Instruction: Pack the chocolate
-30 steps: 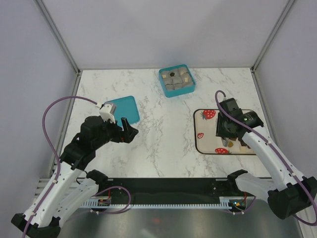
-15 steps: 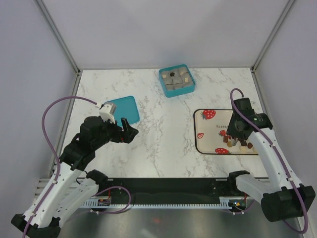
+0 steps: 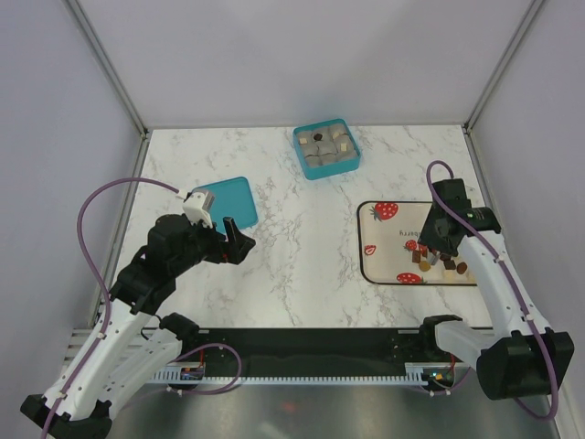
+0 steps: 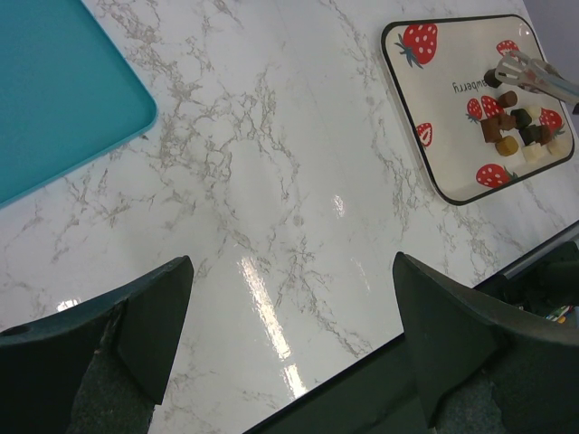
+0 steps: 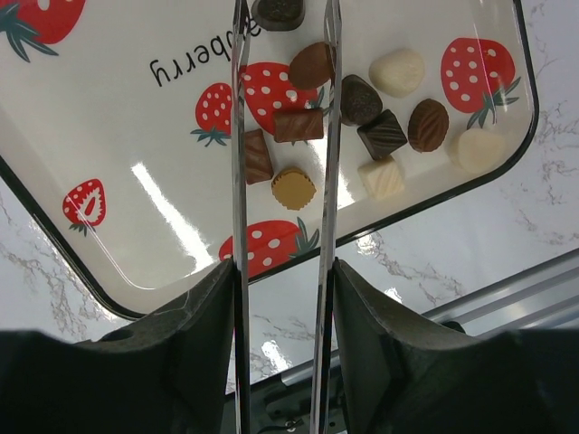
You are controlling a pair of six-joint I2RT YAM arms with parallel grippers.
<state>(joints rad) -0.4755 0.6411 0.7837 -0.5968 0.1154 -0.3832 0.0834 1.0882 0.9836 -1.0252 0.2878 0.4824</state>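
1. The marble table (image 3: 302,274) carries the whole job: a strawberry-print tray (image 3: 388,247) at 4 o'clock, a teal box (image 3: 333,168) at 12 o'clock and a teal lid (image 3: 228,201) at 9 o'clock.
2. The left gripper (image 4: 291,262) hangs near the lid, fingers spread wide and holding nothing. It is probably best kept clear.
3. The right gripper (image 5: 285,27) hovers over the tray, its 2 thin blades apart and pinching nothing.
4. The chocolate (image 5: 359,98) lies loose in a tight cluster towards the tray's 4 o'clock corner.
5. A ridged brown piece (image 5: 298,125) sits between the blades, with a tan disc (image 5: 293,187) at its 6 o'clock. A good pick likely means choosing 1 piece, centring the blades on it, coming straight down and closing softly, so the neighbouring pieces are not dragged along.
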